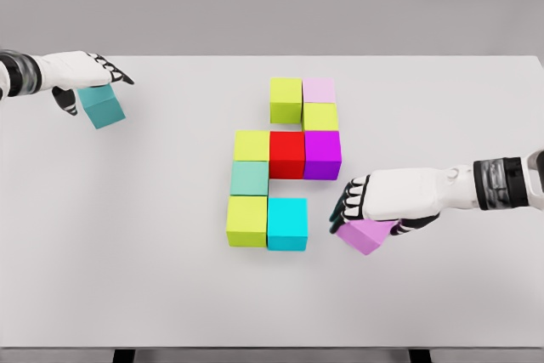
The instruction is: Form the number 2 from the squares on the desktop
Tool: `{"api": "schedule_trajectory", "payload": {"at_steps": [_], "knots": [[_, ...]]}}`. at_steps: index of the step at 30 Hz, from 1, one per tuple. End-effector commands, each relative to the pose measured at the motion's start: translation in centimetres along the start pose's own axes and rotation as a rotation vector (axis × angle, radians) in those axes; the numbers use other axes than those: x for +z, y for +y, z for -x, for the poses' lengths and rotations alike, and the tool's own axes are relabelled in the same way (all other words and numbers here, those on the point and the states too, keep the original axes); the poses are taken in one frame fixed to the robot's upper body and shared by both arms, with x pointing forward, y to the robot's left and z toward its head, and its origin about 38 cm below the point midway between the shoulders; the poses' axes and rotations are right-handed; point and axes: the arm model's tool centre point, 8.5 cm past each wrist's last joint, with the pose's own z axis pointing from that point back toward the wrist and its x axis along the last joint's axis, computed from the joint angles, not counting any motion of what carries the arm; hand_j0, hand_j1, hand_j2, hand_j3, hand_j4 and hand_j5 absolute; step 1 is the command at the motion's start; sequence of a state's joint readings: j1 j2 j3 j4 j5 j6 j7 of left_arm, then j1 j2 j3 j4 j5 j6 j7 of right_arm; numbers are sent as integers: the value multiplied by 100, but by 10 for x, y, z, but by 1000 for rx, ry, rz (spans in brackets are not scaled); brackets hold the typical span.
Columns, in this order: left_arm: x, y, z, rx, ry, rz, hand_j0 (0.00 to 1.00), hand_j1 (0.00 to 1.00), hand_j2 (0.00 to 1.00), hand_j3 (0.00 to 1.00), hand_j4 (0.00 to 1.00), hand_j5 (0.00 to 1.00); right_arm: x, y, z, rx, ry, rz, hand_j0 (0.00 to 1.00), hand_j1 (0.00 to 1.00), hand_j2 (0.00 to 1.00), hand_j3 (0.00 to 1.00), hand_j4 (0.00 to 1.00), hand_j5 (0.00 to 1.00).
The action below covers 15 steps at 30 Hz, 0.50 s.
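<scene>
While reaching in from the far left edge, left hand (85, 74) open around a teal cube (102, 105), fingers stretched out past it, cube turned at an angle and resting on the white tabletop (153, 278), well apart from the other squares.

Further right, near the middle, nine cubes packed together. Lowest row: yellow-green cube (247, 220) on the left, touching a cyan cube (287, 223) on its right. Directly behind the yellow-green one, a pale green cube (249, 178). Behind that, a second yellow-green cube (252, 145), starting a middle row of three: then a red cube (287, 154), then a purple cube (322, 154), all side by side and touching. Behind the purple one, a third yellow-green cube (320, 116). At the back, a top row of two: a fourth yellow-green cube (286, 99) on the left and a pale pink cube (319, 89) on the right, just behind the third yellow-green one. Space to the right of the cyan cube unfilled.

Further right again, right hand (367, 206) coming in from the right edge, white forearm level above the tabletop, dark fingertips (344, 210) pointing toward the cluster. Pressed around a violet cube (366, 234), gripped from above, cube tilted on a corner and near the cyan cube but not touching it, just below and to the right of the purple cube. Cannot tell whether its lowest corner touches the tabletop.
</scene>
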<state>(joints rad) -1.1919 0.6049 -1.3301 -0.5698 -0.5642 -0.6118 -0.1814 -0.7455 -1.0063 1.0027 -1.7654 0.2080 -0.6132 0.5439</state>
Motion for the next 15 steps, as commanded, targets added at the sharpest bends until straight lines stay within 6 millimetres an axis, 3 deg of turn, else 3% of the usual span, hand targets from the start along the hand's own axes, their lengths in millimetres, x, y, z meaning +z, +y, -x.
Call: {"api": "schedule_trajectory", "payload": {"at_steps": [1, 6, 9, 10, 15], "knots": [[-1, 0, 0, -4, 2, 2, 100, 100, 100, 100, 100, 100, 1, -1, 0, -5, 1, 6, 99, 99, 99, 99, 99, 99], [-1, -1, -1, -25, 4, 17, 100, 100, 100, 100, 100, 100, 4, -1, 1, -5, 8, 4, 99, 99, 99, 99, 99, 99], [-4, -1, -3, -46, 0, 29, 82, 82, 82, 82, 82, 82, 27, -13, 7, -26, 43, 54, 99, 99, 99, 99, 99, 99], [-4, -2, -4, -60, 2, 38, 70, 70, 70, 70, 70, 70, 38, -16, 9, -41, 60, 66, 100, 100, 100, 100, 100, 100], [-5, -1, -5, -71, -3, 40, 51, 51, 51, 51, 51, 51, 69, -5, 12, -90, 119, 39, 100, 100, 100, 100, 100, 100]]}}
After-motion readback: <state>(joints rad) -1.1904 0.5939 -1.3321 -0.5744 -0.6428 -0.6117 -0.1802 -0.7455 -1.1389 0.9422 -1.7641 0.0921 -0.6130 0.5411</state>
